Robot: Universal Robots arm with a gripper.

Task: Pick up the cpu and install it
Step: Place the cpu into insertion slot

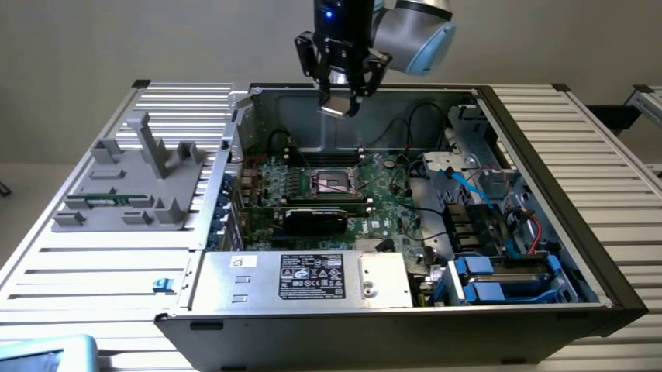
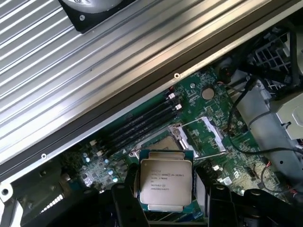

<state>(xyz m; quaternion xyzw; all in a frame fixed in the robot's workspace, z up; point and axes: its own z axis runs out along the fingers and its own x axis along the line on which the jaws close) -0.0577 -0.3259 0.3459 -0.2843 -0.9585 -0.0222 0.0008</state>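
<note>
**Exterior view.** An open computer case (image 1: 579,256) rests on a slatted aluminium table (image 1: 93,271). Nearest the camera, a silver power-supply box (image 1: 300,277) with a white label spans the front edge of the case. Blue drive bays (image 1: 497,283) sit beside it toward the exterior view's right. Behind the box lies the green motherboard (image 1: 393,201). It carries a black expansion card (image 1: 315,219) and, just beyond that card, the open processor socket (image 1: 336,180). A grey parts fixture (image 1: 135,178) stands on the table at the exterior view's left, well apart from the socket. Farther back, above the rear wall of the case, hangs the gripper (image 1: 340,99). It is clamped on the cpu (image 1: 336,108), which is in the air and clear of the board (its metal top catches the light).

**Wrist view.** The gripper (image 2: 166,201) grasps the cpu (image 2: 165,182) between two black fingers (image 2: 124,204), one at each opposite edge, with the printed metal face toward the camera. Beyond the chip lie the socket (image 2: 165,145) and its raised load frame (image 2: 203,128). Farther off are the black memory slots (image 2: 142,122) and a coin cell (image 2: 207,92), and farthest are the table (image 2: 94,56) slats.
</note>
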